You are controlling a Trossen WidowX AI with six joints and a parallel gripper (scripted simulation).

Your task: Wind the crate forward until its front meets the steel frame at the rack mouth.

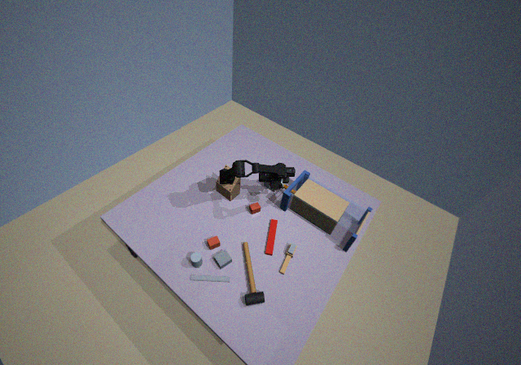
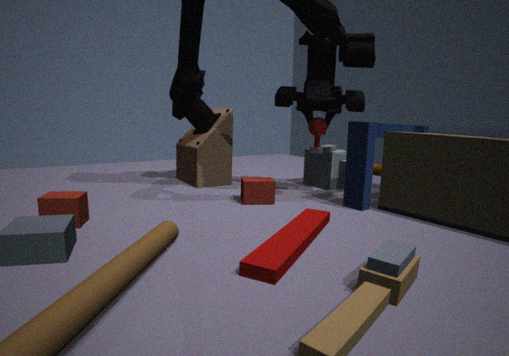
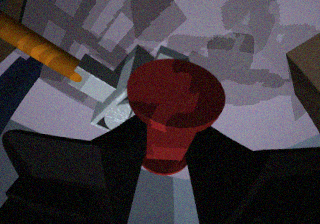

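The tan-topped crate (image 1: pixel 321 199) (image 2: pixel 444 183) looks flat inside the cubby, its front close behind the blue frame (image 1: pixel 286 200) (image 2: pixel 357 167); a narrow gap shows in the exterior view. The orange strap (image 2: pixel 377 169) (image 3: pixel 40 49) runs to the grey winch (image 2: pixel 316 169) (image 3: pixel 97 87). My gripper (image 2: pixel 317 118) (image 3: pixel 166 116) is shut on the red knob of the winch handle (image 2: pixel 317 127) (image 3: pixel 175 94), above the winch. The handle's grey arm lies low over the winch top, partly hidden by the knob in the wrist view; its key is hidden.
A red block (image 1: pixel 255 208) (image 2: pixel 258 191) lies between the arm base and the cubby. A red bar (image 1: pixel 271 236) (image 2: pixel 287 243), a brush-like tool (image 1: pixel 287 260) (image 2: pixel 349 317) and a mallet (image 1: pixel 249 266) (image 2: pixel 94 282) lie further forward. The arm's wooden base (image 1: pixel 229 189) (image 2: pixel 205 159) stands left of the winch.
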